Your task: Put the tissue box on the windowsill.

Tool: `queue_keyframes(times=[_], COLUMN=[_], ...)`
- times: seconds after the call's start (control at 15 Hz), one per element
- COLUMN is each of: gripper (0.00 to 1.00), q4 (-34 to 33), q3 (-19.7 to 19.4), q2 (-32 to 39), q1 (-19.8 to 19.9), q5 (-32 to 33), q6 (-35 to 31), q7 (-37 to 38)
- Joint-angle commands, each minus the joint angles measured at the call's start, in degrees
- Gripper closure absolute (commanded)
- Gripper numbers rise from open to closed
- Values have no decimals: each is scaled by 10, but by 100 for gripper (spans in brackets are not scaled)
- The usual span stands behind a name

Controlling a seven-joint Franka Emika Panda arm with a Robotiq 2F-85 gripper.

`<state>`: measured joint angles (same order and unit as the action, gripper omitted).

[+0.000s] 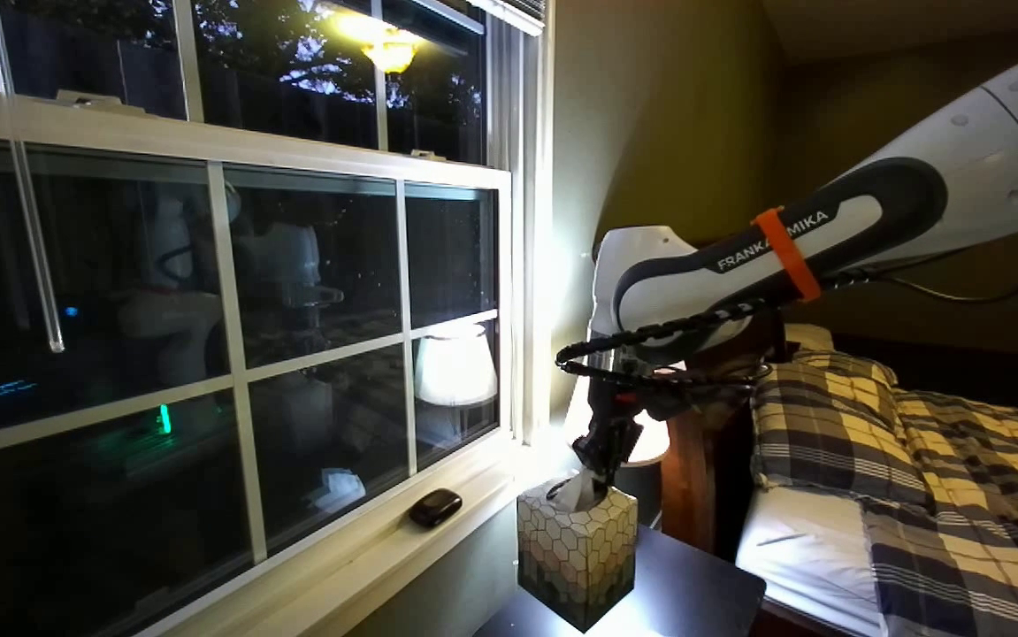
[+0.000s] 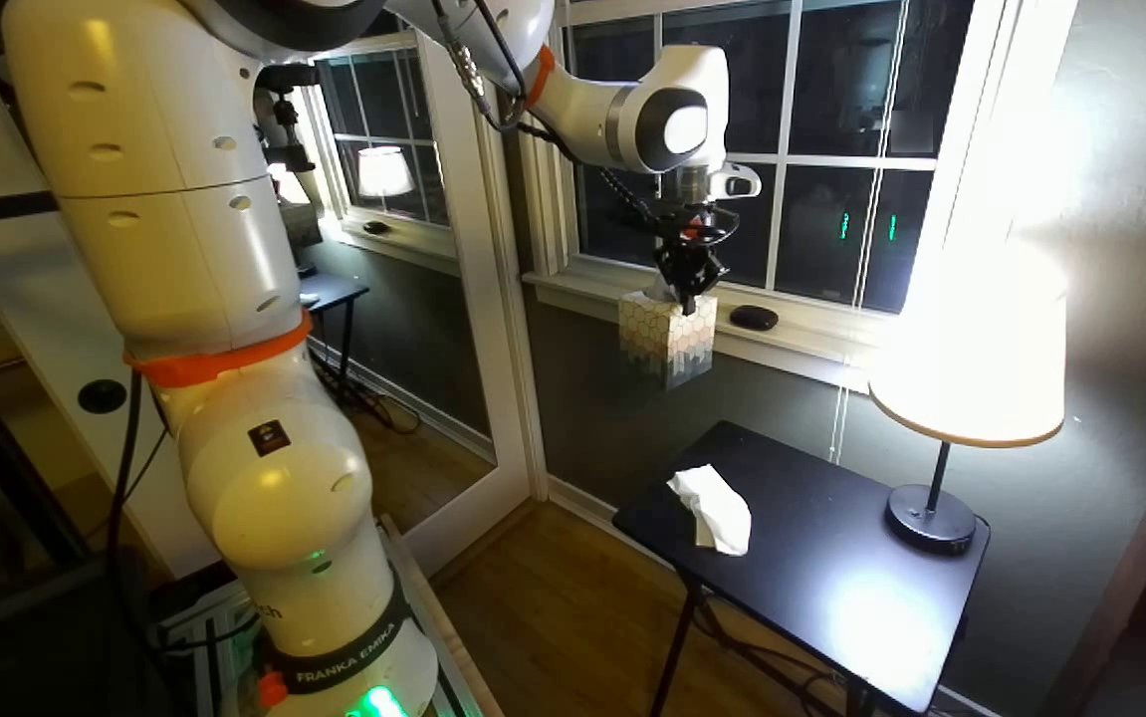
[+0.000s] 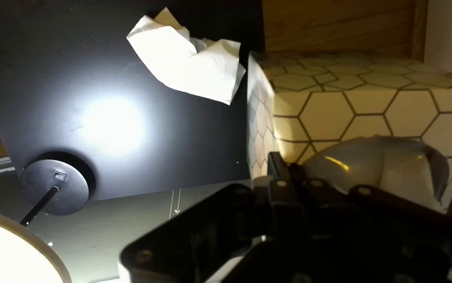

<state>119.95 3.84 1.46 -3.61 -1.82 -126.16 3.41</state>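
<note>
Slanting down from the upper right of an exterior view with the Panda arm (image 1: pixel 836 217), wearing an orange band (image 1: pixel 787 257) on the forearm and a black cable (image 1: pixel 650 336) looped about the wrist. Standing on a thick white column (image 2: pixel 234 398) in an exterior view, running out of frame at the top and extending across toward the window (image 2: pixel 782 199). Pointing the gripper (image 2: pixel 689 305) nearly straight down, over the tissue box (image 1: pixel 577 557). Holding the jaws almost together, pinching the box by a top edge, just beside the pale tuft (image 1: pixel 577 492); hiding the exact fingertip contact in the darkness of the wrist view. Suspending the box in mid-air, roughly upright, on the room side of the windowsill (image 1: pixel 358 566) and near it, higher than and apart from the black table (image 2: pixel 831 538).
</note>
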Motion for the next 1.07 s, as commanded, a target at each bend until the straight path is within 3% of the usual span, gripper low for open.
queue_keyframes(times=[0.0,0.27,0.6,1.0], gripper=[99,99,99,99], q4=[-1,-53,-166,-302], q3=[-1,15,31,41], q2=[0,33,102,202], q1=[-1,-15,-39,-65], q5=[0,10,49,44], q6=[1,7,22,26], q7=[0,-22,-22,-19])
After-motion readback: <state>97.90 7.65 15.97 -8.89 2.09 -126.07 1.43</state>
